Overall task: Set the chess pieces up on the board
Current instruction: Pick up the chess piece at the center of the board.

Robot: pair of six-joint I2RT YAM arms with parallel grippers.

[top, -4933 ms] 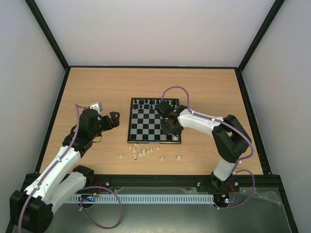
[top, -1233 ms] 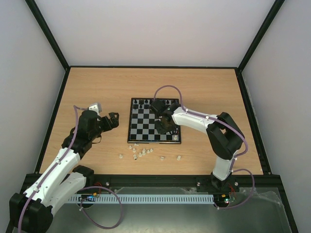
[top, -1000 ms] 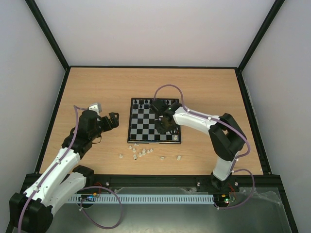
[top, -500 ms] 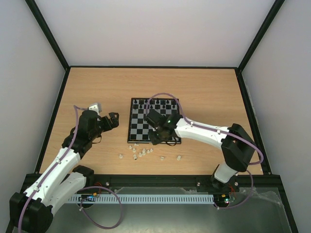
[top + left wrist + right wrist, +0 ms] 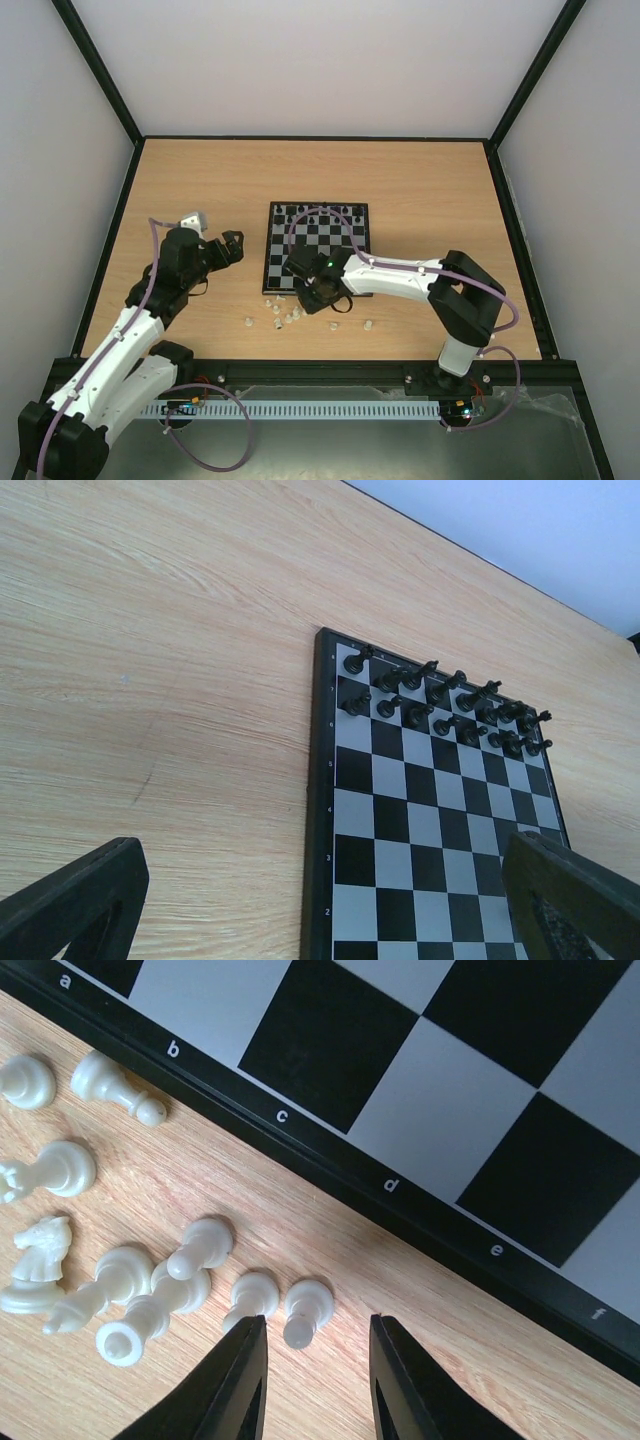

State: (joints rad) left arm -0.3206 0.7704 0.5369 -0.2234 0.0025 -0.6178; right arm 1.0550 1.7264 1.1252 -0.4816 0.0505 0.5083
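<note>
The board [image 5: 318, 247] lies mid-table, with black pieces [image 5: 320, 213] lined up on its far rows. Several cream-white chess pieces [image 5: 290, 315] lie scattered on the wood just in front of it. My right gripper [image 5: 318, 297] hovers over them, off the board's near edge. In the right wrist view, this gripper [image 5: 315, 1338] is open. A white pawn [image 5: 305, 1310] stands just at its fingertips, clear of both, and another pawn [image 5: 250, 1295] stands by the left finger. My left gripper [image 5: 225, 247] stands wide open and holds nothing, to the left of the board [image 5: 440, 820].
Single white pieces lie apart from the cluster, one at the left [image 5: 248, 322] and two at the right [image 5: 367, 325]. The board's dark lettered border [image 5: 390, 1200] runs just beyond the right gripper. Black frame rails edge the table.
The right arm has swung from above the board's right half toward the near left, off the front edge, down over the loose white pieces. The left arm has barely moved.
</note>
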